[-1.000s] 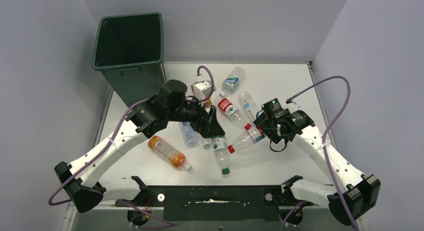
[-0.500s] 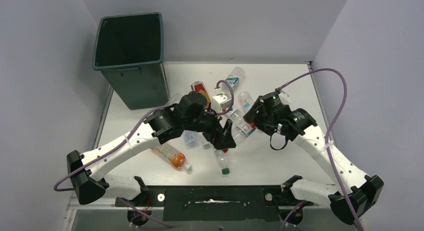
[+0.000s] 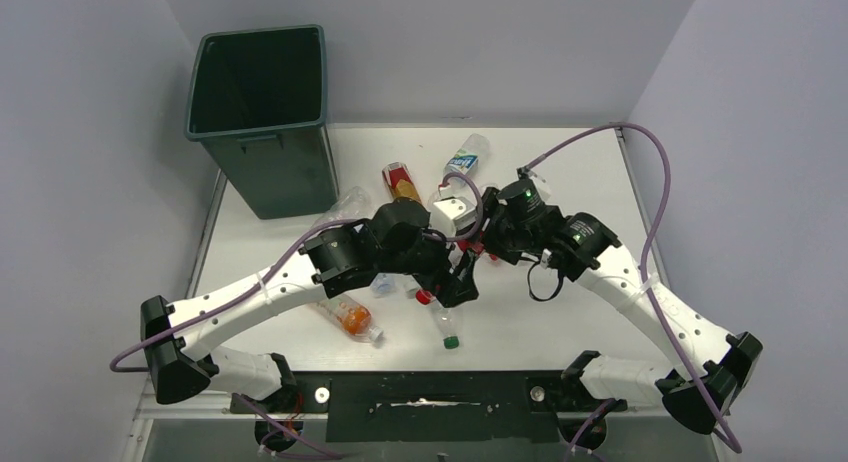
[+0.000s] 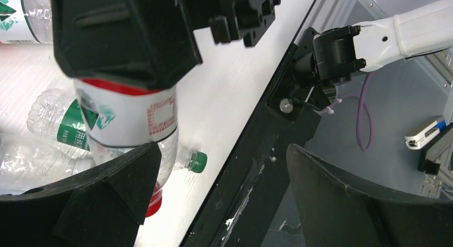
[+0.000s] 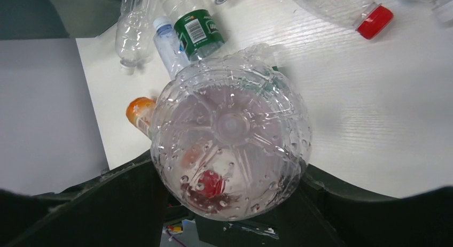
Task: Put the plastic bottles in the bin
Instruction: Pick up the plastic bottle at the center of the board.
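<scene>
From above, the bin [image 3: 280, 172] stood at the far-left corner of the table [image 3: 570, 182], loose plastic bottles [image 3: 462, 162] strewn mid-table. Left wrist: the left gripper [image 4: 221, 156] gaped wide, empty — a red-capped bottle [image 4: 131, 121] hung cap-down beside one finger, perhaps touching. Right wrist: the right gripper [image 5: 229, 204] clamped that bottle's body — base toward the lens.

The bin [image 3: 258, 102] stands upper left in the frame, at the desk's [image 3: 590, 182] far left corner. Right of it, scattered across mid-desk, lie an upper bottle [image 3: 463, 158] at top centre, and a lower-left bottle [image 3: 350, 315] and a lower-centre bottle [image 3: 447, 327] toward the bottom edge. At centre, the held bottle [image 5: 229, 145] sits between the right claw's [image 5: 229, 201] fingers, with the left claw [image 4: 224, 188] just beside it.
</scene>
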You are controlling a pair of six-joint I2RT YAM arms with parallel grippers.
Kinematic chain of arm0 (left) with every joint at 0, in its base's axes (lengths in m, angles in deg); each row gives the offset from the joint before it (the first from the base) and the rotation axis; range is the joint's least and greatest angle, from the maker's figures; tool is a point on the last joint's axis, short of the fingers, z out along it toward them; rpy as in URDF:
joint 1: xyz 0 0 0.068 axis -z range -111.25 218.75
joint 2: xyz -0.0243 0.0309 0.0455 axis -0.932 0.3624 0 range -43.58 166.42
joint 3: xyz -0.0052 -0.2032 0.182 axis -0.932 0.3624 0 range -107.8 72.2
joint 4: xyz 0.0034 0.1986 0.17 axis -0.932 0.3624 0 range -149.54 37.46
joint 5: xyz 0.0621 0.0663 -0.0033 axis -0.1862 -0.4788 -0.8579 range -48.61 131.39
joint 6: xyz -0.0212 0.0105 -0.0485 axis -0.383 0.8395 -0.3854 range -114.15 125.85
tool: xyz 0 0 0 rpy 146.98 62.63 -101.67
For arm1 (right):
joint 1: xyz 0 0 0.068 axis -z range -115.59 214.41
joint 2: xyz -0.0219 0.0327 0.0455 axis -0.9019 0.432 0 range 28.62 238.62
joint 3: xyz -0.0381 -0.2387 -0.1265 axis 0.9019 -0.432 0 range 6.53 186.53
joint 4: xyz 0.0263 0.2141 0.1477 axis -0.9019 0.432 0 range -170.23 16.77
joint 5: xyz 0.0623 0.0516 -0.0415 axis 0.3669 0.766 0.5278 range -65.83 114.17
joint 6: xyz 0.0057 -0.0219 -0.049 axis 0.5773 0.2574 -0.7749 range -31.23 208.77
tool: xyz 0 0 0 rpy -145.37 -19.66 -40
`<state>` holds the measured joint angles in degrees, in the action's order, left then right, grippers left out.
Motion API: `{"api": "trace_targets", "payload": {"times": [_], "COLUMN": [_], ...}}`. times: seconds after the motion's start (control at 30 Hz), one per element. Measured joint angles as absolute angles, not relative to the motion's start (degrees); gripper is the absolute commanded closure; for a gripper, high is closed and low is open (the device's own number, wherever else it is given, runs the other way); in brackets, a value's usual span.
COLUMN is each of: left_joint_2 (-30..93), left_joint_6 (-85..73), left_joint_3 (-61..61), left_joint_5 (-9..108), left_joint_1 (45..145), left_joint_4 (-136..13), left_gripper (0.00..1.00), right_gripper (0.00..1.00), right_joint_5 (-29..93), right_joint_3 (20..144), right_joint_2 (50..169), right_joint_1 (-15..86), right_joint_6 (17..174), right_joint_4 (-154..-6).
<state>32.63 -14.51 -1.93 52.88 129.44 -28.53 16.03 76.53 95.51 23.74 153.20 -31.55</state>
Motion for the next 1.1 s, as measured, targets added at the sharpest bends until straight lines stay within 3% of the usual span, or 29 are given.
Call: {"api": "trace_targets", "payload": {"times": [0.6,1.1], "left_joint_2": [32.6,30.3], "left_joint_6": [-13.5,-8.2], "left_joint_3": [-2.3,-3.3], "left_joint_5": [47.7,44.5], "left_joint_1": [130.9,130.9], "left_joint_4": [-26.7,-22.7], "left_gripper": [0.1,0.09], "right_gripper": [0.56,0.58], "right_joint_5": [16.6,27.6], "right_joint_3": [76.7,76.9], "right_joint_2": [95.7,95.3], "right_joint_1": [22.6,25.3], "right_joint_6": [154.0,150.4], "right_joint_4": [-31.7,-32.5]}}
